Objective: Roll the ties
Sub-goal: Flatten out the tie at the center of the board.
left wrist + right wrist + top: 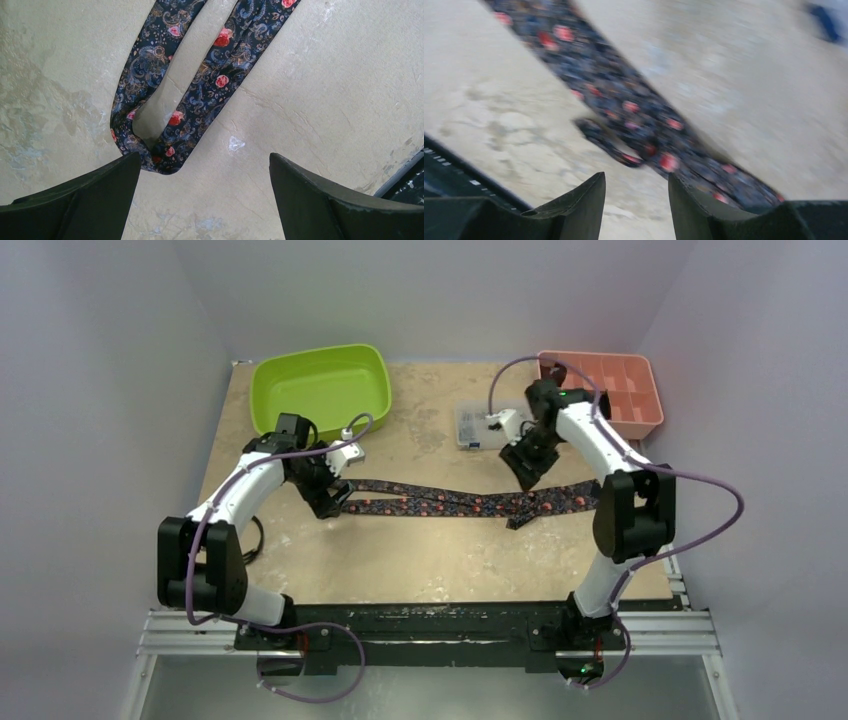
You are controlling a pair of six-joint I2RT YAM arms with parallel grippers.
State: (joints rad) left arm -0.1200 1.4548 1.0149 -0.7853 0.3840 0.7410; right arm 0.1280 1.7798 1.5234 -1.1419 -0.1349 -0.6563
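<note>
We can read no text, label, brand, number or sign in any of these views; the clear plastic box [478, 426] near the far edge of the table [420, 565] bears small dark and blue marks, too small for us to make out.

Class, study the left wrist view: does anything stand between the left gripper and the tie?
Nothing visible does. The open left gripper hangs right at the folded end of the tie, which lies just off one fingertip.
</note>
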